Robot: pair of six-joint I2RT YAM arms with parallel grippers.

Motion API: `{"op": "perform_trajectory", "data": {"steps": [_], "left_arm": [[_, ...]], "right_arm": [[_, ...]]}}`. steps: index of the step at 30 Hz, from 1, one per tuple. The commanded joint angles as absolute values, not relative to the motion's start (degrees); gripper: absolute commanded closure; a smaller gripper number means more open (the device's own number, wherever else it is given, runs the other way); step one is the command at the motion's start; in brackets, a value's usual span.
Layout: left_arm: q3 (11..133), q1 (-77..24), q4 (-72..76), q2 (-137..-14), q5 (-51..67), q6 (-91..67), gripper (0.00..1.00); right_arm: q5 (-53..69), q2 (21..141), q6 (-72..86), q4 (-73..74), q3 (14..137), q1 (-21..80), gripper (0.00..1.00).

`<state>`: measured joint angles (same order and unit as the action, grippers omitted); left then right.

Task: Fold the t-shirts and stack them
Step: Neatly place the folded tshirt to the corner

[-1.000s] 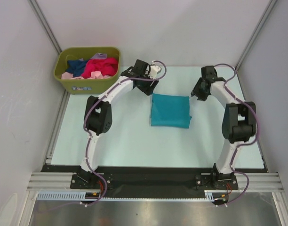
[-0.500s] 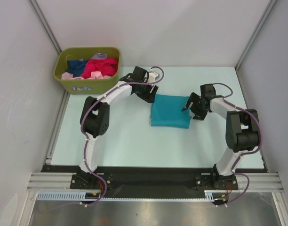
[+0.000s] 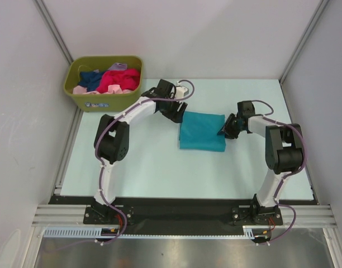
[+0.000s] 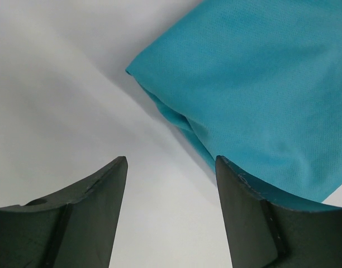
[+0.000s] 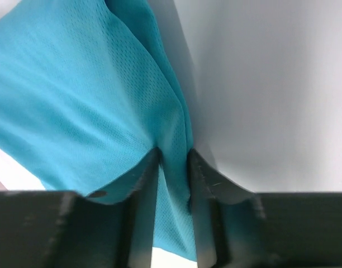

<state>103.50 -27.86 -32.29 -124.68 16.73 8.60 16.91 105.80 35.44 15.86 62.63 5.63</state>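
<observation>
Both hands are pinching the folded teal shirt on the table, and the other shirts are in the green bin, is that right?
Not quite: only the right hand pinches the folded teal-blue cloth shirt. The left wrist view shows the left hand open beside the shirt's corner, gripping nothing. The other coloured shirts are in the olive-green plastic bin.

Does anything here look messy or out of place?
Nothing much. The folded teal shirt lies flat on the table; its right edge puckers only where the right gripper pinches it. The shirts in the green bin are a jumbled heap.
</observation>
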Motion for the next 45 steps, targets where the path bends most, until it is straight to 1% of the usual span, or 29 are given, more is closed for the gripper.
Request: {"op": "perform_trajectory", "data": {"steps": [1, 3, 4, 6, 7, 12, 16, 17, 21, 22, 25, 28, 29, 33, 35, 39, 45], "left_arm": [[102.66, -27.07, -31.99, -118.57, 16.96, 10.19, 0.3], [101.87, -26.19, -31.99, -117.34, 16.96, 10.28, 0.3], [101.6, -25.84, -31.82, -116.81, 17.05, 10.46, 0.3], [100.99, -24.79, -31.82, -115.67, 17.05, 10.63, 0.3], [100.73, -24.44, -31.9, -115.32, 16.88, 10.72, 0.3], [100.46, -21.89, -32.52, -113.73, 16.44, 11.69, 0.3], [101.25, -20.48, -33.57, -112.94, 15.82, 12.65, 0.3], [101.51, -19.96, -33.66, -112.85, 15.65, 12.83, 0.3], [101.6, -18.55, -34.45, -111.8, 16.08, 13.62, 0.3], [101.78, -18.11, -35.06, -111.71, 16.26, 13.8, 0.3], [102.04, -17.84, -36.73, -111.53, 16.35, 14.41, 0.29], [102.13, -17.75, -37.97, -111.18, 16.0, 15.73, 0.29], [102.39, -17.75, -38.14, -110.92, 15.82, 15.82, 0.29], [103.71, -17.75, -40.51, -111.09, 15.64, 16.7, 0.29], [104.67, -17.75, -41.31, -111.09, 15.12, 16.96, 0.29], [105.12, -17.75, -42.62, -110.74, 13.98, 17.84, 0.3], [105.73, -17.58, -43.5, -111.0, 12.75, 18.11, 0.29]], "right_arm": [[18.19, 107.75, 34.81, 14.33, 65.56, 5.19, 0.73], [18.46, 108.02, 34.46, 14.41, 66.35, 4.92, 0.75], [18.72, 108.45, 34.02, 14.5, 66.88, 4.75, 0.8], [18.81, 109.16, 33.4, 15.64, 68.99, 4.4, 0.83], [18.98, 109.51, 33.05, 15.91, 69.78, 4.05, 0.88], [18.63, 112.76, 29.8, 19.24, 76.53, 2.38, 1.0], [17.93, 116.45, 27.08, 22.49, 83.83, 0.44, 1.0], [17.84, 117.15, 26.29, 23.72, 85.41, -1.74, 1.0], [16.0, 123.12, 21.37, 28.38, 97.01, -5.0, 1.0], [14.52, 126.18, 19.36, 30.74, 102.25, -5.62, 1.0], [11.97, 131.98, 15.93, 34.0, 109.75, -8.52, 1.0], [8.97, 138.57, 11.62, 37.86, 121.26, -11.24, 1.0], [8.53, 140.6, 10.47, 39.01, 128.08, -11.77, 1.0], [5.2, 149.14, 4.32, 43.06, 142.77, -14.32, 1.0], [4.75, 150.99, 2.56, 41.58, 144.49, -15.81, 1.0], [2.65, 150.82, 0.27, 35.52, 141.68, -18.19, 1.0], [-1.15, 152.49, -4.83, 30.51, 144.23, -19.51, 1.0]]}}
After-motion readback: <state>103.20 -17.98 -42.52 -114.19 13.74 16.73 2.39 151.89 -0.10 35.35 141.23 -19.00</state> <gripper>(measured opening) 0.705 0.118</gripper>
